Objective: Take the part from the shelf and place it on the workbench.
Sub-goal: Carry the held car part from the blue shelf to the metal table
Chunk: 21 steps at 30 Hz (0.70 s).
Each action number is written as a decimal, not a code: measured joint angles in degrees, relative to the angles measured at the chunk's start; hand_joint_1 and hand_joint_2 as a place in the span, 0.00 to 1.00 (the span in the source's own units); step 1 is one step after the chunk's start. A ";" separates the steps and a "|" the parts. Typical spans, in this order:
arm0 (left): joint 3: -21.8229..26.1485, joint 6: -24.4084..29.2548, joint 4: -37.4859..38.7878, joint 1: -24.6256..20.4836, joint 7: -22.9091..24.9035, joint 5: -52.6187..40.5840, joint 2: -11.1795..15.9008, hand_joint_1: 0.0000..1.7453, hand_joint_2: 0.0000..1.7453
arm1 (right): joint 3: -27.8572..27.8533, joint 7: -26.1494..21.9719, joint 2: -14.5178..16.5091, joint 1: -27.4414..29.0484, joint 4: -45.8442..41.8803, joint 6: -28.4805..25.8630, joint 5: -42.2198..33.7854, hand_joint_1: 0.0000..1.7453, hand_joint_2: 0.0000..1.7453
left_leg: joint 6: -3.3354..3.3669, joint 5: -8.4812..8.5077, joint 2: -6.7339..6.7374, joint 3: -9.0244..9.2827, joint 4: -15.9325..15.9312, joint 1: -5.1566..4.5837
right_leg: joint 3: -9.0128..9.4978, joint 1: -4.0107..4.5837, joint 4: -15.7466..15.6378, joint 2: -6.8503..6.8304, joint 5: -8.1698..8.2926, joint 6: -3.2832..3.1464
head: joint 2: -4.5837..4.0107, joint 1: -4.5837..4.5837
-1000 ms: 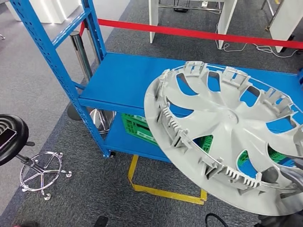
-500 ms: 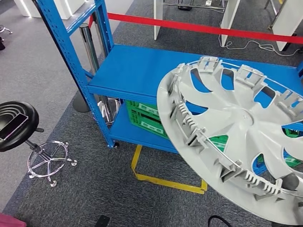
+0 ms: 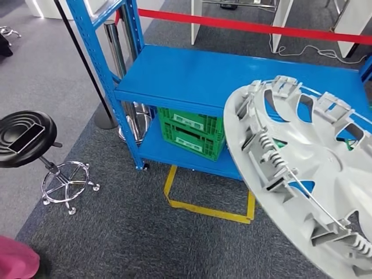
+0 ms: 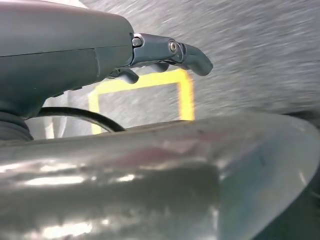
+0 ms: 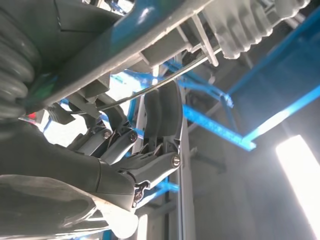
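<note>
The right hand point(image 5: 151, 145) grips the hubcap point(image 3: 307, 168) (tilted) — lower and further right than before; left hand point(image 4: 166, 52) indeterminate.

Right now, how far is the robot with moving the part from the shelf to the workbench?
Done: the grey wheel cover is off the blue shelf and carried in front of the robot. In hand: the right hand presses its fingers against the cover's rim. The left hand hangs over the floor and holds nothing. Left: placing it on the workbench, not yet done.
</note>
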 joint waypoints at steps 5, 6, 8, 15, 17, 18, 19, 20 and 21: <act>-1.08 -7.46 0.14 -0.36 11.19 -4.03 0.13 0.00 0.00 | -0.33 0.00 0.40 0.28 -0.70 0.02 0.02 1.00 1.00 | -1.43 -10.61 -0.07 -2.42 10.75 0.40 | -2.93 -0.03 0.13 -0.96 2.71 -1.82 | -0.01 -0.43; -2.86 -11.22 0.23 -1.01 14.53 -9.91 0.31 0.00 0.00 | -0.27 0.00 0.38 -0.05 -0.50 0.02 0.14 1.00 1.00 | -1.51 -12.12 -0.07 -2.62 13.86 0.39 | -3.64 0.06 0.27 -1.15 3.31 -1.85 | -0.01 -0.43; -7.79 -17.24 0.45 -2.78 19.11 -25.85 0.75 0.00 0.00 | -0.09 -0.01 0.37 -1.15 0.22 0.03 0.57 1.00 1.00 | -1.26 -11.18 -0.08 -0.89 15.50 0.24 | -5.33 0.30 0.78 -1.53 4.54 -1.87 | 0.01 -0.44; -16.81 -21.24 0.59 -4.02 20.16 -41.68 0.59 0.00 0.00 | 0.17 -0.07 0.36 -3.70 2.12 0.02 1.02 1.00 1.00 | 1.22 -7.85 -0.05 10.66 -3.25 -0.80 | -9.34 0.54 1.12 -1.81 8.46 -0.29 | 0.01 -0.41; -17.74 -21.21 0.59 -4.16 19.69 -41.49 0.47 0.00 0.00 | 0.35 -0.07 0.29 -4.04 2.53 0.03 1.04 1.00 1.00 | 1.84 -6.65 0.04 9.90 -3.76 -0.59 | -10.29 0.45 2.05 -1.43 7.26 0.38 | 0.00 -0.30; -18.09 -21.21 0.59 -4.22 19.59 -41.46 0.42 0.00 0.00 | 0.44 -0.09 0.23 -4.13 2.72 0.03 1.04 1.00 1.00 | 2.17 -6.02 0.09 9.41 -3.98 -0.40 | -11.09 0.43 4.07 -1.05 5.27 0.65 | -0.01 -0.16; -18.38 -21.20 0.59 -4.31 19.56 -41.44 0.41 0.00 0.00 | 0.50 -0.10 0.17 -4.22 2.90 0.03 1.04 1.00 1.00 | 2.39 -5.53 0.13 8.88 -3.96 -0.33 | -12.16 0.33 7.27 -0.64 2.63 0.89 | -0.01 -0.08; -18.60 -21.20 0.59 -4.39 19.52 -41.43 0.41 0.00 0.00 | 0.54 -0.12 0.13 -4.32 3.06 0.03 1.02 1.00 1.00 | 2.54 -5.07 0.14 8.23 -3.86 -0.32 | -13.28 0.25 11.21 -0.39 0.13 1.13 | -0.02 0.01; -18.76 -21.20 0.59 -4.45 19.48 -41.42 0.40 0.00 0.00 | 0.55 -0.13 0.09 -4.38 3.21 0.03 1.01 1.00 1.00 | 2.52 -4.64 0.14 7.56 -3.72 -0.33 | -14.08 0.15 14.81 -0.30 -1.48 1.36 | -0.02 0.01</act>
